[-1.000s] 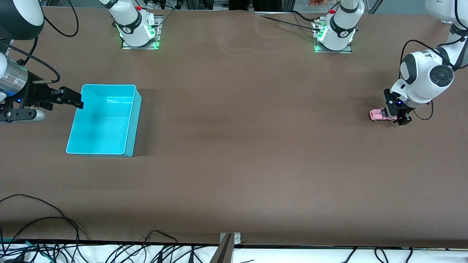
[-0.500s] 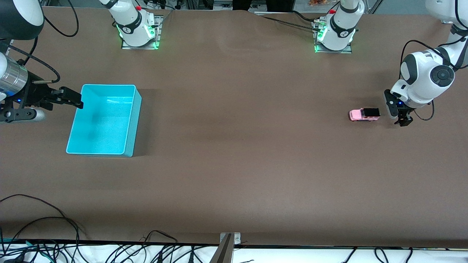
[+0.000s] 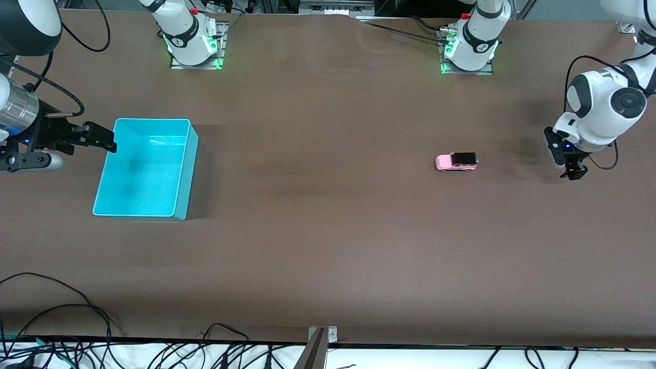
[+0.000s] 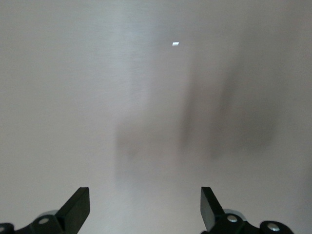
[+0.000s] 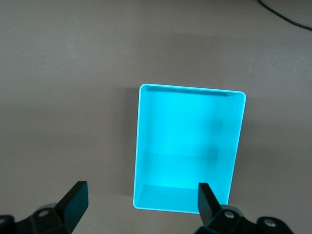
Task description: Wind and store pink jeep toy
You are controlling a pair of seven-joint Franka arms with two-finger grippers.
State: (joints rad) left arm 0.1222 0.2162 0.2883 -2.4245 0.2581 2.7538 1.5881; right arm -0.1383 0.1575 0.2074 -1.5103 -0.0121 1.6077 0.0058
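Observation:
The pink jeep toy (image 3: 456,161) stands alone on the brown table, between the turquoise bin (image 3: 190,169) and my left gripper, and closer to the gripper. It touches nothing. My left gripper (image 3: 571,171) is open and empty, low over bare table at the left arm's end. Its wrist view shows the open gripper (image 4: 145,207) with only table below it; the jeep is out of that view. My right gripper (image 3: 105,141) waits open and empty over the bin's rim at the right arm's end. In the right wrist view the gripper (image 5: 142,202) hangs over the empty bin (image 5: 190,141).
The two arm bases (image 3: 192,43) (image 3: 469,48) stand along the table's edge farthest from the front camera. Cables (image 3: 77,328) and a metal bracket (image 3: 320,341) lie at the nearest edge. Bare brown table stretches between jeep and bin.
The left gripper let go of the jeep and drew back toward its end of the table. The jeep rolled across the table toward the bin. The right arm has not moved.

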